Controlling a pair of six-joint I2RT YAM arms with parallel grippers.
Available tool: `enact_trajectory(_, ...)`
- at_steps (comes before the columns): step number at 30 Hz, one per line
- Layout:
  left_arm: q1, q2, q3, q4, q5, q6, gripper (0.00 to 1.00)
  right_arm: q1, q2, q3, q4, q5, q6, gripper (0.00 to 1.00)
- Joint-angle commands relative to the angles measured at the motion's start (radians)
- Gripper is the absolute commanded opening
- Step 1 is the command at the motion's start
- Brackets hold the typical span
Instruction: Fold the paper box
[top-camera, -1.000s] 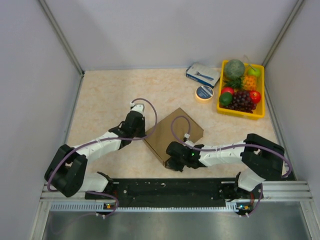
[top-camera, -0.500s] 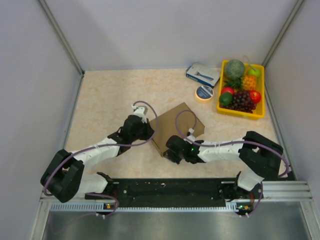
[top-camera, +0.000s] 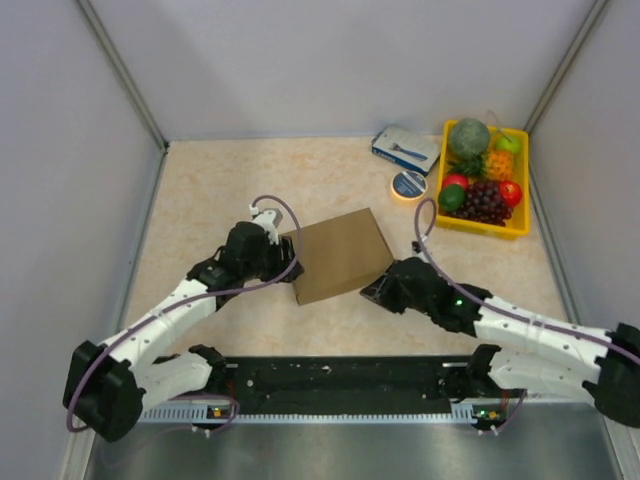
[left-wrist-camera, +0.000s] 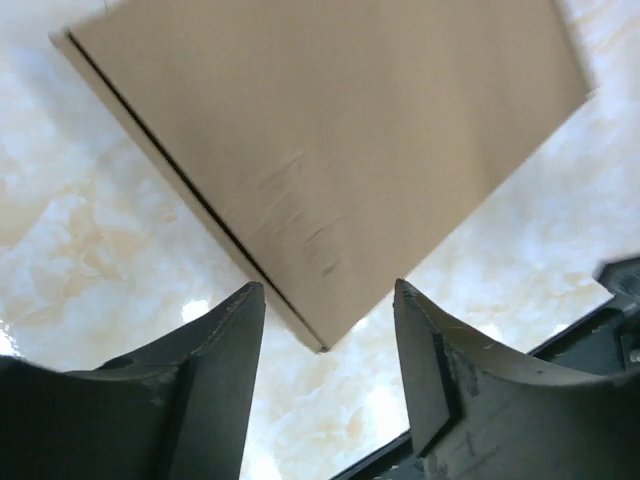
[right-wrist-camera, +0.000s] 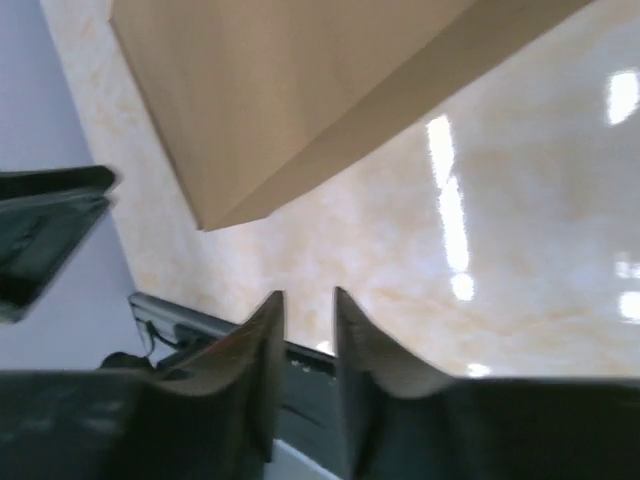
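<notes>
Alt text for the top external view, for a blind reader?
A brown paper box lies on the beige table between two arms, the left gripper by its left edge, the right gripper near its lower right corner. A yellow fruit tray sits far right.

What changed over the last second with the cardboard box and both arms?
Both let go. The left fingers opened wide; the right fingers parted slightly and drew back rightward off the paper box, which turned and now lies flat. Fruit tray, carton and tape roll stayed put.
</notes>
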Motion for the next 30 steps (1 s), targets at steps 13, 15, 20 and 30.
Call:
enact_trajectory(13, 0.059, -0.162, -0.002, -0.043, -0.022, -0.147, 0.98, -0.829, 0.237, 0.240, -0.128, -0.785, -1.106, 0.85)
enact_trajectory(15, 0.083, -0.141, -0.031, 0.011, 0.000, -0.213, 0.98, -0.827, 0.341, 0.326, -0.102, -0.811, -1.086, 0.86)
enact_trajectory(20, 0.131, -0.006, -0.062, 0.170, 0.087, -0.248, 0.97, -0.797, 0.501, 0.475, -0.084, -0.854, -1.082, 0.85)
enact_trajectory(30, 0.194, 0.310, 0.081, 0.204, 0.148, -0.151, 0.78, -0.675, 0.701, 0.613, -0.104, -0.752, -1.098, 0.70)
